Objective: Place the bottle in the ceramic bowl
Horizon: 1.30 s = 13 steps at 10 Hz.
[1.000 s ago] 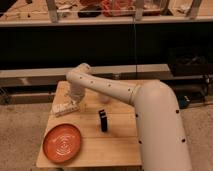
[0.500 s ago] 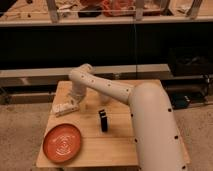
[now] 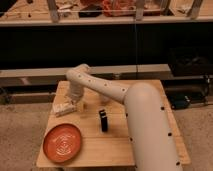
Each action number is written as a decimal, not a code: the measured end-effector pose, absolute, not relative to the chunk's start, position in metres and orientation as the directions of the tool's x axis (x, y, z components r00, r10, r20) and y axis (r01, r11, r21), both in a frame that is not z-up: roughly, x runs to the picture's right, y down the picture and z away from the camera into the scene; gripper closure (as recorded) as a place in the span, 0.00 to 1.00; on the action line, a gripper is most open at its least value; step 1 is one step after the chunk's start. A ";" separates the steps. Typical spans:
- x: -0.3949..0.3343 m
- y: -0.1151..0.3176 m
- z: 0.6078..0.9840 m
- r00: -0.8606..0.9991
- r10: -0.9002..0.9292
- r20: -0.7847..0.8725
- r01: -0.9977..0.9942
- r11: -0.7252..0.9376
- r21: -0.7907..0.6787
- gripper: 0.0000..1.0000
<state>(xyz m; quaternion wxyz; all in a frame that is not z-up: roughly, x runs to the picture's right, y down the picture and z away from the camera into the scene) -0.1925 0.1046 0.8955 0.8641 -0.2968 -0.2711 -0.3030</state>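
The whitish bottle (image 3: 61,108) lies on its side near the left edge of the wooden table (image 3: 145,142). The orange-red ceramic bowl (image 3: 62,142), with pale rings in its centre, sits at the front left corner, in front of the bottle and apart from it. My white arm reaches from the lower right across the table, bends at the back left and comes down. My gripper (image 3: 73,104) is at the bottle's right end, right against it. The bowl holds nothing.
A black upright block (image 3: 103,120) stands mid-table, right of the bowl. A translucent cup (image 3: 83,107) stands just right of the gripper. Dark shelving and a cluttered counter lie behind the table. The floor is speckled.
The arm's bend and the gripper have sunk a little toward the bottle. The bottle has not moved. The bowl and the block have not moved.
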 end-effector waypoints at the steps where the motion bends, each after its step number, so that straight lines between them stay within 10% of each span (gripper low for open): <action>1: -0.186 0.106 0.898 0.673 -0.357 0.648 0.682 0.638 -0.356 0.20; 13: -0.205 0.113 0.908 0.682 -0.337 0.649 0.679 0.622 -0.391 0.20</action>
